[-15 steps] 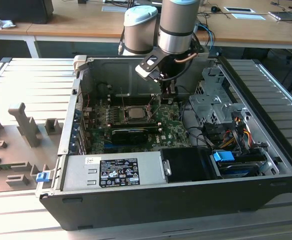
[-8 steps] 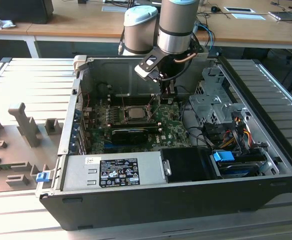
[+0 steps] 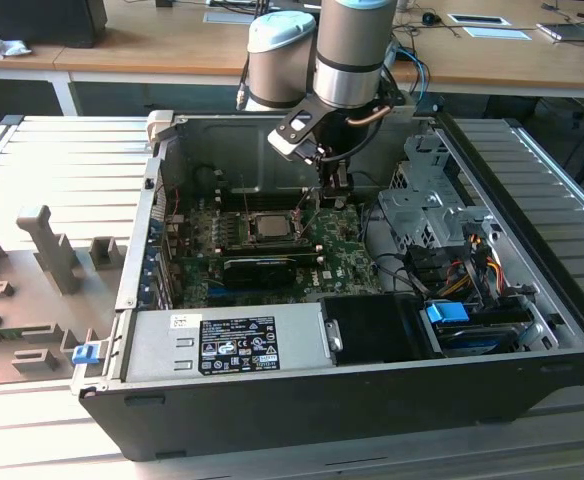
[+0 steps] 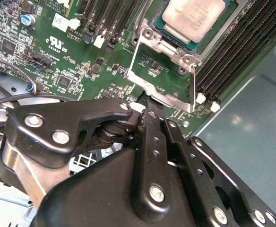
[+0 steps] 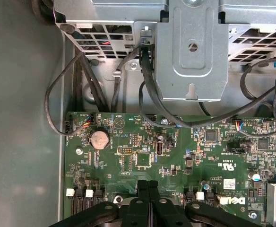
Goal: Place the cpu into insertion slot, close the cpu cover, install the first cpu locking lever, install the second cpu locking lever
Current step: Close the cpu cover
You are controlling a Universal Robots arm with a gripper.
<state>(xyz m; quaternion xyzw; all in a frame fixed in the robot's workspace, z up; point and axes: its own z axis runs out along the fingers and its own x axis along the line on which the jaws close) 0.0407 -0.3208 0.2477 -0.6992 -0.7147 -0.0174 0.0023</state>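
**A:** How does the gripper (image 4: 145, 100) stand?

**B:** Its two black fingers (image 5: 142, 189) are pressed together, with no gap showing in the first wrist view. In the second wrist view the tips meet the free edge of the cpu cover (image 4: 166, 97). Whether they pinch that edge I cannot tell.

**A:** And the cover itself?

**B:** Swung open on its hinge, clear of the chip, with the green motherboard (image 5: 176, 156) showing through its square cut-out.

**A:** The chip?

**B:** The cpu (image 4: 194, 19) lies flat in the insertion slot (image 3: 244, 228), silver top up, just beyond the cover's hinge edge. Black memory slots (image 4: 242, 52) run beside it.

**A:** Farther out?

**B:** Black cables (image 5: 147, 94) run to a grey drive cage (image 5: 192, 47). The computer case (image 3: 372, 400) lies open on a ribbed grey bench (image 3: 72, 160).
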